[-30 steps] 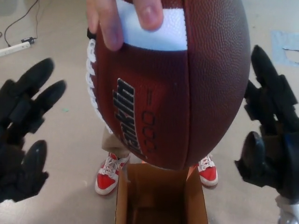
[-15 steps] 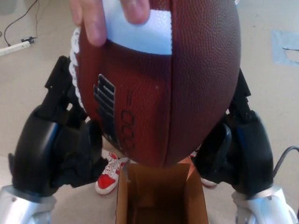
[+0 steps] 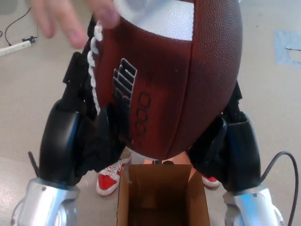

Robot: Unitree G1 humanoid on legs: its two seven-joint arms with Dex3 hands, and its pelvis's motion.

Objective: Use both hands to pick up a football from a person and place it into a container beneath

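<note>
A brown football (image 3: pixel 174 80) with white laces and a white stripe hangs upright, its lower tip just above an open cardboard box (image 3: pixel 162 200). My left hand (image 3: pixel 77 136) presses against the ball's left side and my right hand (image 3: pixel 230 141) against its right side, so both are shut on it. A person's hand (image 3: pixel 70 19) is blurred at the top left, its fingers lifted off the ball.
The person's red and white shoes (image 3: pixel 109 178) stand on the beige floor just behind the box. A white power strip with a cable (image 3: pixel 14 47) lies at the far left. A blue patch (image 3: pixel 288 47) marks the floor at the right.
Both my hands closed in from the sides and now clamp the ball. The person's hand has let go and pulled away to the upper left. The ball tilted slightly.
</note>
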